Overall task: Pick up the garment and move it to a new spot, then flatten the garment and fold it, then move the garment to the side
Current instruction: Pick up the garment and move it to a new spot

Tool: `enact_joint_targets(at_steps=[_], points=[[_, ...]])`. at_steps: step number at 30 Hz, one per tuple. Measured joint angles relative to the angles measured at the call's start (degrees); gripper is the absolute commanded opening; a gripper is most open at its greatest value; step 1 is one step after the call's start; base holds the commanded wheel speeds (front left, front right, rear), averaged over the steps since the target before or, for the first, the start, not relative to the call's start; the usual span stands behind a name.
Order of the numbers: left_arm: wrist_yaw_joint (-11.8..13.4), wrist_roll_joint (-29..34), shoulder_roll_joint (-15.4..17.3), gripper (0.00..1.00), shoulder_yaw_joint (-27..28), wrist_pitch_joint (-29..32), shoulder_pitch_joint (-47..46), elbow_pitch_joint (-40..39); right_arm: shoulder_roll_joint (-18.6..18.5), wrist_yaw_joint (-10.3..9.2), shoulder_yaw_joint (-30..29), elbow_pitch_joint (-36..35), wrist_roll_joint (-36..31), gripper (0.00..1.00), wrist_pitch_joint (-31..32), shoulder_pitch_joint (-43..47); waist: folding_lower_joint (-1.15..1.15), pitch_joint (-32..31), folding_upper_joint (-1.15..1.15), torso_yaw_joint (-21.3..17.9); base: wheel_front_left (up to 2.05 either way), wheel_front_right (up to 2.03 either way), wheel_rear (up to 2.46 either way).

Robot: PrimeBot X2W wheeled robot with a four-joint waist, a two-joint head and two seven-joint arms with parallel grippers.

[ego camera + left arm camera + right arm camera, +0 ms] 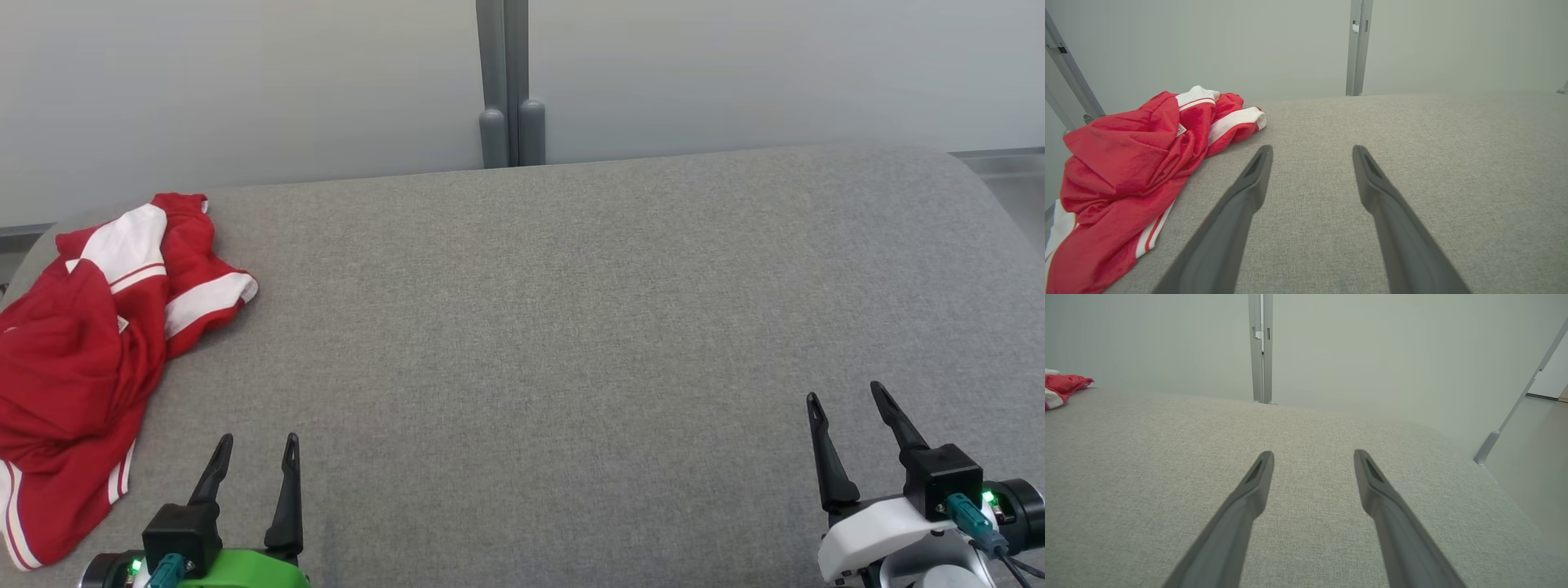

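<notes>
A crumpled red-and-white garment [77, 359] lies along the left edge of a grey fabric-covered table [531, 327]. The left gripper [259, 443] and right gripper [845, 394] sit at the near edge, jaws spread wide, holding nothing.

The grey woven-fabric table top [571, 327] lies open from centre to 3 o'clock in the head view. A crumpled red-and-white garment [73, 359] heaps at 9 o'clock; a grey metal post [506, 82] stands beyond the far edge at 12 o'clock.
</notes>
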Motion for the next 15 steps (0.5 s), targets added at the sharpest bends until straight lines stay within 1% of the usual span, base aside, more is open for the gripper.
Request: enact_joint_targets(at_steps=[8, 11, 15], points=[[0.0, 0.0, -0.2, 1.00, -0.8, 0.0, -0.1, 0.2, -0.1, 0.00, -0.4, -0.1, 0.1, 1.00, 0.0, 0.2, 0.00, 0.1, 0.00, 0.5, 0.00, 0.00, 0.00], [0.0, 0.0, -0.2, 1.00, -1.7, 0.0, -0.6, 0.5, -0.2, 0.00, -0.8, -0.4, 0.1, 1.00, 0.0, 0.7, 0.00, 0.1, 0.00, 1.7, 0.00, 0.00, 0.00], [0.0, 0.0, 0.0, 1.00, -1.8, -0.1, -1.4, 0.6, -0.4, 0.00, -0.8, -0.4, 0.1, 1.00, 0.0, 1.8, 0.00, -0.1, 0.00, 4.6, 0.00, 0.00, 0.00]])
